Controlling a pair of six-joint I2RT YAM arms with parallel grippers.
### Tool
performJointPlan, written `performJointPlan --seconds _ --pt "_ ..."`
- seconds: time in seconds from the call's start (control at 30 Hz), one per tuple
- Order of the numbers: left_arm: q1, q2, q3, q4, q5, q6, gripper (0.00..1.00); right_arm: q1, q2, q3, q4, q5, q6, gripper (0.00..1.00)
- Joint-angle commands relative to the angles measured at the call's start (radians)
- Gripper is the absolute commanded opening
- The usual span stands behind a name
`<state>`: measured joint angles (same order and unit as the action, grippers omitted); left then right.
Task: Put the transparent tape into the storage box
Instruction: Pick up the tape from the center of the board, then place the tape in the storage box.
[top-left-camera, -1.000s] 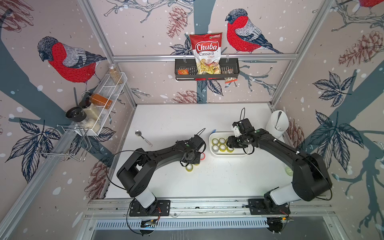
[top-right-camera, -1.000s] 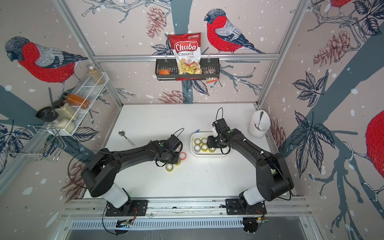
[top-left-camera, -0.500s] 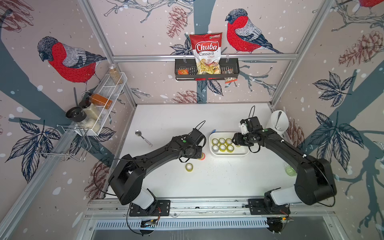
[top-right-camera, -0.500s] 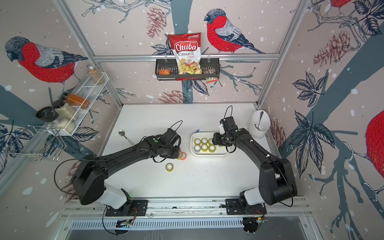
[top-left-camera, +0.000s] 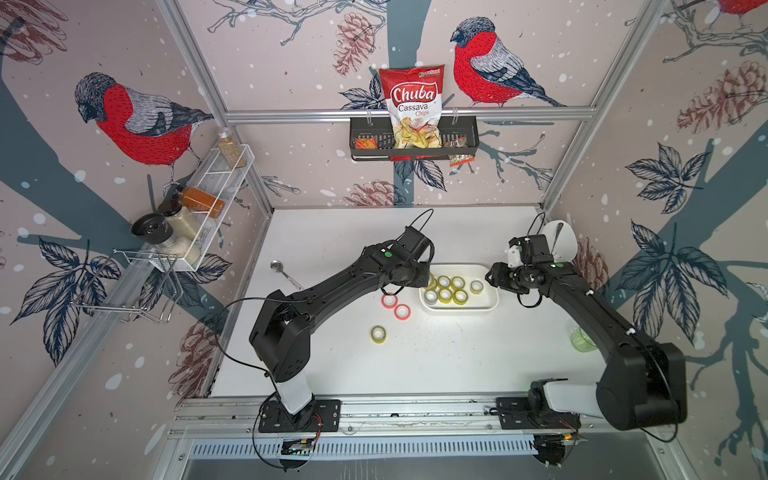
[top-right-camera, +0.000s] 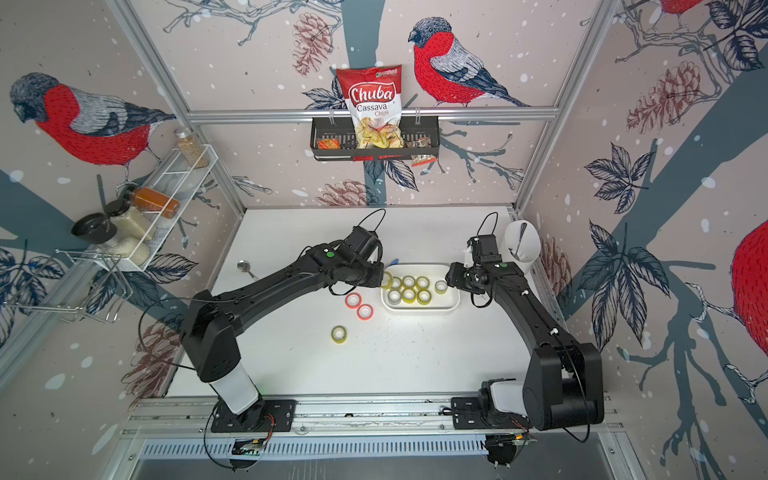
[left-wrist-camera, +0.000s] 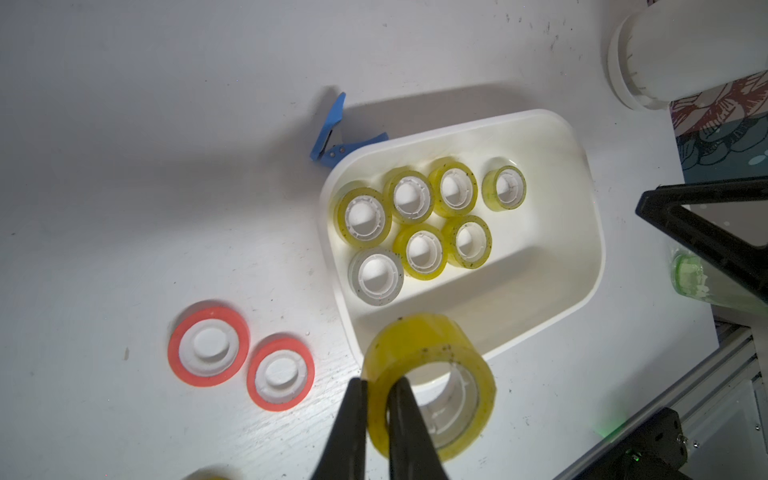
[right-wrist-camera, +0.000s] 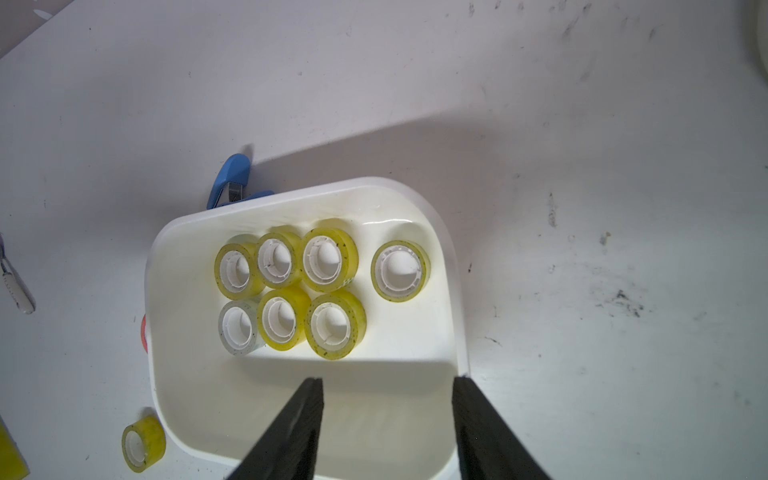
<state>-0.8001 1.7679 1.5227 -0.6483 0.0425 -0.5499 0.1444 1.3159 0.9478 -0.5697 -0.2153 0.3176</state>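
Seven rolls already lie flat in the shallow white plastic storage box (top-left-camera: 459, 308), right of centre in both top views. Six are yellowish transparent rolls and one is greyish clear. Most are packed toward the box's left end, and one sits apart nearer the right. The left gripper (left-wrist-camera: 380, 382) is pinched onto the wall of another yellowish transparent tape roll (left-wrist-camera: 424, 345), carried tilted at the box's left rim, seemingly just over the edge rather than well inside. The right gripper (right-wrist-camera: 386, 384) has its jaws apart with nothing between them, above the box's right end. One more yellowish roll (top-left-camera: 378, 333) lies on the white desk (top-left-camera: 332, 232), lower left of the box, and two orange-red rolls (top-left-camera: 389, 300) lie between it and the box. By my reading most of the work is done: this roll needs releasing and one is left to fetch. The box's front strip is bare, so there is room to drop. The raised rim, a blue clip (left-wrist-camera: 332, 137) just beside the far wall, and the nearby right gripper are what to clear.
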Motion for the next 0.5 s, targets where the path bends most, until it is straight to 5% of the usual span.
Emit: performJointPlan --seconds 0.0,0.47 --pt "-0.010 0.054 0.069 -0.012 0.031 0.026 0.14 -0.022 -0.020 -0.013 -0.012 -0.002 0.013 0.56" --pt "-0.060 0.327 0.374 -0.041 0.091 0.053 0.15 -0.057 -0.030 -0.057 0.007 -0.011 0.016 0.55"
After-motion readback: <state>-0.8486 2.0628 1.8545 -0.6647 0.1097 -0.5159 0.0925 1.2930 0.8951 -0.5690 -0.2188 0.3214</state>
